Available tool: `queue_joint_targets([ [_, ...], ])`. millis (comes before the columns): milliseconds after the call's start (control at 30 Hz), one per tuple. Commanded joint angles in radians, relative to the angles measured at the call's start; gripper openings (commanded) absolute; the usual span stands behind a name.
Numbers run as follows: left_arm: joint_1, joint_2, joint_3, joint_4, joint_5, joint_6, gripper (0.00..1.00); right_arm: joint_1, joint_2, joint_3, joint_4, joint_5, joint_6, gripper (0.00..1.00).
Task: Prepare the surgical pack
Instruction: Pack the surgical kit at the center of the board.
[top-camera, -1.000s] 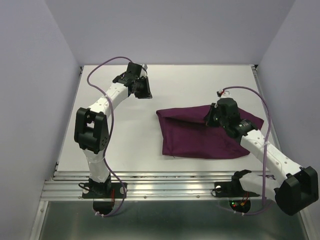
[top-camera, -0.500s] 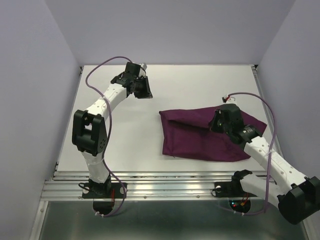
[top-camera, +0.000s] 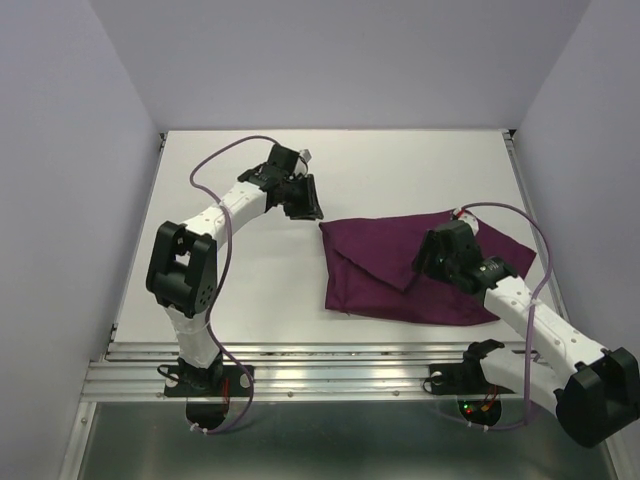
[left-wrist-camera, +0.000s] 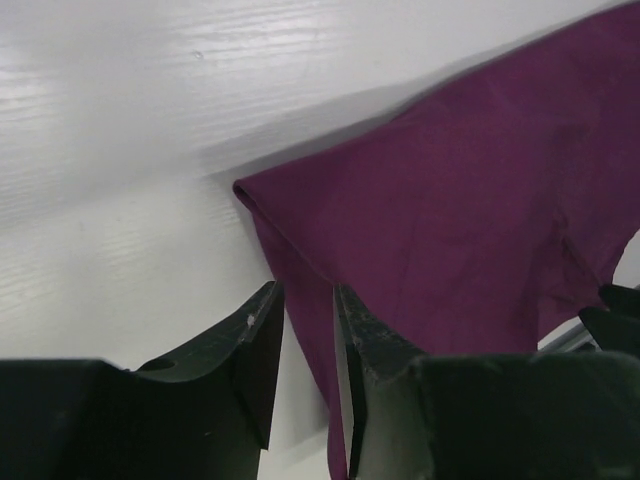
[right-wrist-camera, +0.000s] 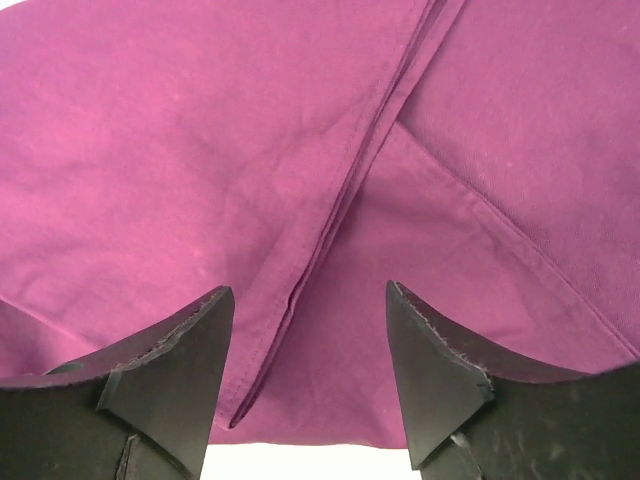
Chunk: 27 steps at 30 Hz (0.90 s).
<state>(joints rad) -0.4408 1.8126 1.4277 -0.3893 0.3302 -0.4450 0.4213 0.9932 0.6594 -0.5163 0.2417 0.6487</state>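
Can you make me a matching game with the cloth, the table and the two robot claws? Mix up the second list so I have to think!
Things:
1. cloth
2. table
3. left gripper
4. right gripper

Clues:
a. white
b. jaws wide apart, right over the cloth's fold
c. dark purple
d. jaws only a little apart, by the cloth's corner

Pairs: 1-c, 2-a, 3-d, 4-b
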Motion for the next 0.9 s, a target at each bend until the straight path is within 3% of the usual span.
queue_joint_targets([
  [0,-0.052,-0.047,-0.032,0.072,0.033,-0.057,0.38,0.008,0.002,0.065,0.024,0.047,0.000,0.67],
  [267,-0.085,-0.003,-0.049,0.093,0.038,-0.073,0.37,0.008,0.081,0.111,0.038,-0.055,0.009,0.69],
  [300,-0.091,0.011,-0.047,0.093,0.040,-0.072,0.37,0.008,0.081,0.106,0.036,-0.058,0.025,0.76],
  [367,-0.096,0.027,-0.043,0.087,0.038,-0.070,0.36,0.008,0.081,0.103,0.026,-0.064,0.045,0.80],
  [567,-0.102,0.042,-0.052,0.075,0.010,-0.064,0.38,0.008,0.087,0.077,0.030,-0.163,0.063,0.80],
  [867,-0.105,0.059,-0.064,0.079,0.017,-0.064,0.39,0.008,0.104,0.049,0.048,-0.189,0.100,0.81],
])
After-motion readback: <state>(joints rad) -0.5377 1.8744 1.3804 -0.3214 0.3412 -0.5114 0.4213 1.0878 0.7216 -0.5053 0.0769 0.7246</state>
